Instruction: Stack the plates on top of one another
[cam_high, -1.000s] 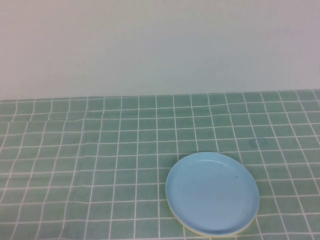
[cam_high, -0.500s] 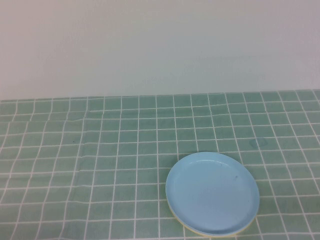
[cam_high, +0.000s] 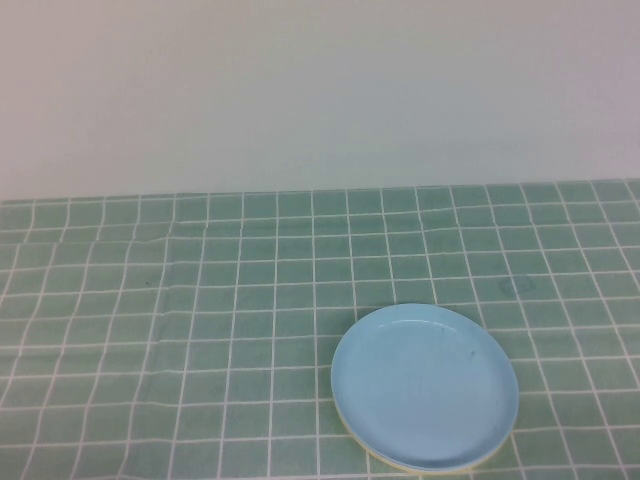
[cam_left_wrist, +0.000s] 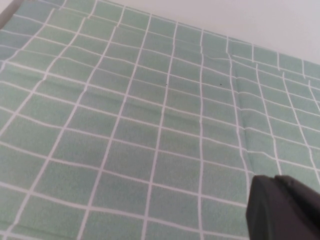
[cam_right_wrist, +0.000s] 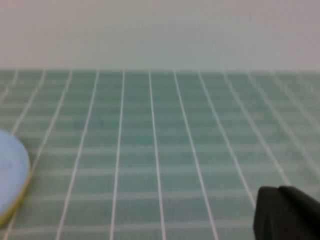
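Observation:
A light blue plate (cam_high: 425, 385) lies on top of a yellow plate (cam_high: 400, 465), of which only a thin rim shows at the near edge. The stack sits at the near right of the table. Neither arm shows in the high view. In the right wrist view the stack's edge shows, blue plate (cam_right_wrist: 9, 170) over the yellow rim (cam_right_wrist: 15, 207); my right gripper (cam_right_wrist: 285, 212) is a dark tip, shut and empty, well apart from it. My left gripper (cam_left_wrist: 282, 207) is shut and empty over bare cloth, with no plate in its view.
A green tablecloth with white grid lines (cam_high: 200, 300) covers the table, with a slight fold on its left part. A plain pale wall (cam_high: 320, 90) stands behind the table's far edge.

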